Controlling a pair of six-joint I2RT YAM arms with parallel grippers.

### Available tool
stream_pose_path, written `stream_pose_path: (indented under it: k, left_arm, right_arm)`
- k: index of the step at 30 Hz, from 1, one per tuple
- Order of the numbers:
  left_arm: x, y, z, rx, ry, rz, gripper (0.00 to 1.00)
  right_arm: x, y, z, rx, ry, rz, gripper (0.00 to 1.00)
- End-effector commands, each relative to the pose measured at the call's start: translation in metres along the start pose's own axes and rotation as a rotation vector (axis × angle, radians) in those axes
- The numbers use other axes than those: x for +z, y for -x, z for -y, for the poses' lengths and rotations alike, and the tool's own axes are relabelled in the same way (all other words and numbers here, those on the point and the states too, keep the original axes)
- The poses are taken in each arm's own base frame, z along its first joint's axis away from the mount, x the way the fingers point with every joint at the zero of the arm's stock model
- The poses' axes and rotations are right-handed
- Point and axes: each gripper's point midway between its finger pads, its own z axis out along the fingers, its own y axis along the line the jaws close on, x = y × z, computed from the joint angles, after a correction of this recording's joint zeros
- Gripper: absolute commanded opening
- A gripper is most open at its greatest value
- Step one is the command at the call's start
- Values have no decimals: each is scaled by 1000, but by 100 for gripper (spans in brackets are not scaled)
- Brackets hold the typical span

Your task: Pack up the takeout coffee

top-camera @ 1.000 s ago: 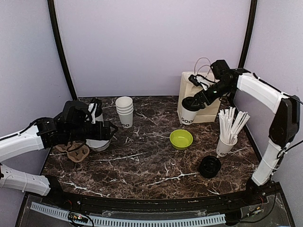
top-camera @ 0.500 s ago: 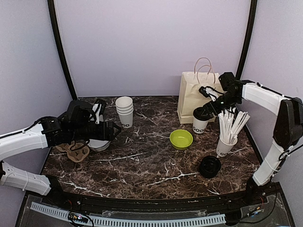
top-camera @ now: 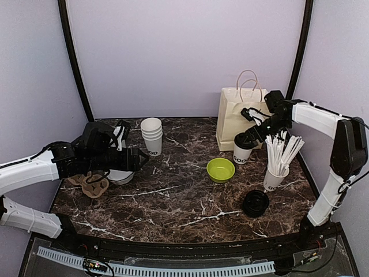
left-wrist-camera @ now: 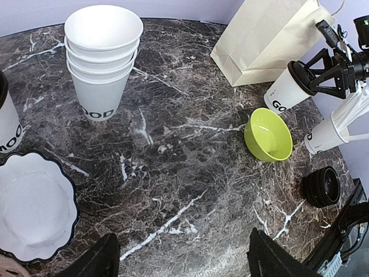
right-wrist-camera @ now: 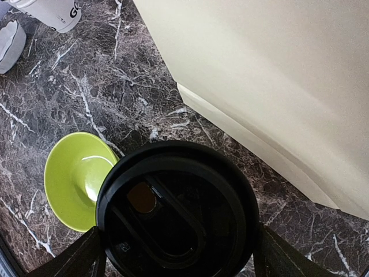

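One takeout coffee [top-camera: 242, 153] stands on the marble just in front of the paper bag [top-camera: 242, 115]. It is a white cup with dark lettering and a black lid [right-wrist-camera: 179, 213]. My right gripper [top-camera: 244, 139] straddles it from above, one finger close on each side of the lid. Whether they press on the lid does not show. A second lidded takeout coffee [left-wrist-camera: 8, 130] stands at the far left, behind my left arm. My left gripper [left-wrist-camera: 187, 259] hovers over bare marble, open and holding nothing.
A stack of white lidless cups [top-camera: 151, 135] stands at the back left. A lime-green bowl [top-camera: 221, 169] is just left of the straddled cup. A cup full of white sticks [top-camera: 278, 164] and spare black lids [top-camera: 255, 203] are on the right. A white scalloped plate [left-wrist-camera: 34, 208] and a cardboard carrier [top-camera: 92, 186] lie under my left arm.
My right arm has carried the lidded cup from in front of the bag, to the right and down onto the table. The left arm has hardly moved.
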Motion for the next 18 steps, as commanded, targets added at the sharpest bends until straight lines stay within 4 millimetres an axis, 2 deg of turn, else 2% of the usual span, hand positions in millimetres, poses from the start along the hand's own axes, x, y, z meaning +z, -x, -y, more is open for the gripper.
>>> stream_pose_path:
  k: [1,9,11,14,18]
  left_arm:
    - [-2,11,9,1,-33,27,79]
    - [-1,9,10,3,-38,20,79]
    - [0,8,10,1,-41,17,79]
    - [0,8,11,-2,-48,16,79]
    - [-1,8,12,-3,-54,16,79]
  right_arm:
    - [-14,12,1,-16,-21,31,88]
    - [-30,19,-5,-21,-21,48,91]
    - [-30,19,-4,-20,-24,46,98]
    - [-28,18,-4,-17,-18,34,99]
    - [-47,30,-13,-31,-1,69,99]
